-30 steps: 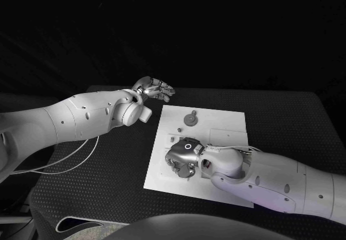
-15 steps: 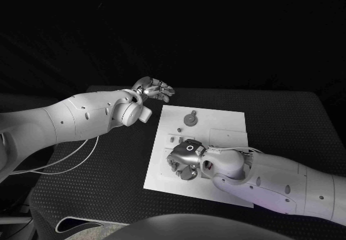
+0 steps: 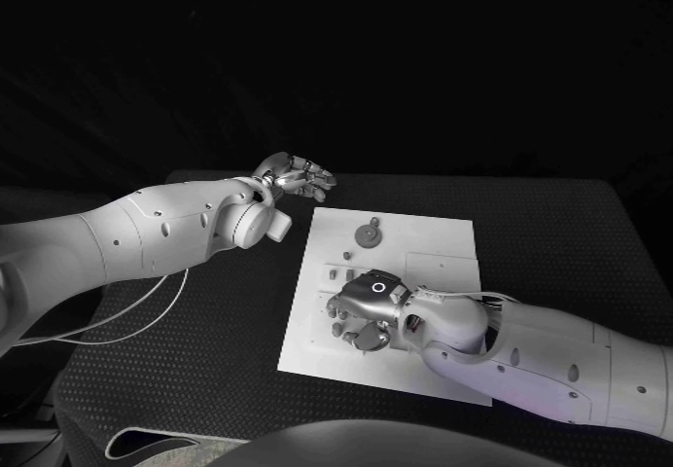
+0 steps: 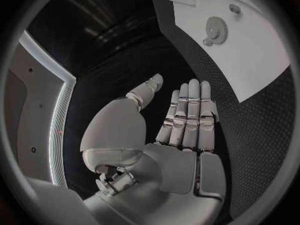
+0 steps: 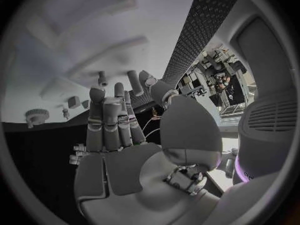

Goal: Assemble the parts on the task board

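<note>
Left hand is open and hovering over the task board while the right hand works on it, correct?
Not quite. The left hand is open, but the head view shows it over the black table beyond the task board corner. The right hand is over the board.

The right hand [image 3: 368, 309] lies over the near-middle of the task board [image 3: 435, 238], hiding whatever sits under its palm and fingers; whether it holds a part cannot be told. The small parts [image 3: 348, 257] just beyond it are too small to make out in shape. In the left wrist view the board is cut off by the circle's rim, and the gear [image 4: 216, 30] on it shows few details.
</note>
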Available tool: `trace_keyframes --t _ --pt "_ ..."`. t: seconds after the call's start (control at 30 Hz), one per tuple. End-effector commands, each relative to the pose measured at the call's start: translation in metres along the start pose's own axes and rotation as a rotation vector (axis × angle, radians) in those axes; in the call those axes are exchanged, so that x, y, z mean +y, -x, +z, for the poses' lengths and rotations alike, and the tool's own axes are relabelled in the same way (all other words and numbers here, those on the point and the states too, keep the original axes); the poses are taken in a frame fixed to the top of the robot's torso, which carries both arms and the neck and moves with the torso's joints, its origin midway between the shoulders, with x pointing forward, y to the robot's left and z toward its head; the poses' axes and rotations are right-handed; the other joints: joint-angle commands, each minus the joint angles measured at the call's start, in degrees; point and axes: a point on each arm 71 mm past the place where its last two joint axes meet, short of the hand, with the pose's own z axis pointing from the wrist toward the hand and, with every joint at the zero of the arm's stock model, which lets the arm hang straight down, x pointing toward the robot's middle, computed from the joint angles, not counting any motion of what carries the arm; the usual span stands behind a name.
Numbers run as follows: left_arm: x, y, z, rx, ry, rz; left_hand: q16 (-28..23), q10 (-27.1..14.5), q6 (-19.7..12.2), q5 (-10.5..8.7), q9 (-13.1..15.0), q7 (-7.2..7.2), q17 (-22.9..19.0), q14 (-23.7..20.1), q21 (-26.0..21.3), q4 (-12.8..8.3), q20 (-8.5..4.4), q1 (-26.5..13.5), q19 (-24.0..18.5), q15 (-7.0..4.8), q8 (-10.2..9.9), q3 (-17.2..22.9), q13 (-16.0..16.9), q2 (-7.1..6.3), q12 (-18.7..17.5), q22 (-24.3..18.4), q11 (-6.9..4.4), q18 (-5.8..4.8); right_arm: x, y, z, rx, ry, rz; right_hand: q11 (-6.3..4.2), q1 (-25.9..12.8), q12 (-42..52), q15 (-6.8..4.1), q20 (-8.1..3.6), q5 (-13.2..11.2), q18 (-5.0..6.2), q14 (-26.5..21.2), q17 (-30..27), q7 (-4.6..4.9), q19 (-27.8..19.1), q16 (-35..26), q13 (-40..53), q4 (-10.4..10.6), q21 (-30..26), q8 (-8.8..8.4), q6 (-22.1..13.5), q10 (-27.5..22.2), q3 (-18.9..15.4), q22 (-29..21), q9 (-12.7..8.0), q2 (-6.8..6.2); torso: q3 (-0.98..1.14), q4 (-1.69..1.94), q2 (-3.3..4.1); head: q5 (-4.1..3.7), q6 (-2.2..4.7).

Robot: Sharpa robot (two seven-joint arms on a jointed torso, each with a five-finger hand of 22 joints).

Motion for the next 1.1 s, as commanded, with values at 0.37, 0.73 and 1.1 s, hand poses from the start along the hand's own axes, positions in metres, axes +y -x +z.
trace_keyframes --t 0.37,0.73,1.1 --pt "-0.001 0.002 0.001 0.001 -0.008 -0.004 -0.36 -0.22 -0.44 -0.11 -0.10 -0.06 0.39 0.32 0.12 -0.07 0.36 0.28 0.10 0.18 0.42 -0.40 -0.04 0.00 0.11 -0.14 -0.21 0.28 -0.077 0.082 -0.063 -0.219 -0.139 0.348 -2.29 0.26 2.82 -1.72 -1.33 0.20 1.69 2.77 -0.30 -0.03 2.21 1.44 2.46 0.52 1.82 1.51 1.63 4.77 -1.11 1.08 0.74 1.71 0.05 -0.14 -0.05 -2.86 1.94" --pt "0.000 0.001 0.002 0.004 -0.006 -0.003 -0.55 -0.08 -0.33 -0.12 -0.09 -0.13 0.60 0.31 0.10 -0.21 0.38 0.51 0.07 0.19 0.54 -0.37 -0.01 0.04 0.19 -0.21 -0.29 0.28 -0.125 0.054 -0.122 0.071 -0.429 0.660 -6.81 -5.26 43.68 -5.86 -1.91 -0.05 1.69 3.05 1.21 -3.11 3.33 3.66 49.28 5.91 0.58 4.59 2.94 -0.67 -3.73 0.45 6.79 2.31 0.22 -0.71 -0.44 -4.59 2.45" --pt "0.003 0.002 0.003 0.002 -0.003 -0.005 -0.81 -0.10 -0.41 -0.11 -0.14 -0.09 0.87 0.28 0.09 0.05 0.44 -0.02 0.01 0.25 0.57 -0.70 -0.02 -0.03 0.17 -0.30 -0.26 0.24 -0.130 0.011 -0.162 0.342 -0.573 0.780 -7.95 -16.90 53.40 -7.03 -3.41 0.22 1.69 4.30 8.75 -4.41 4.50 10.76 56.51 15.73 2.77 6.26 5.74 -0.71 -3.76 1.36 10.53 2.32 0.31 -1.37 -0.80 -5.48 2.54"
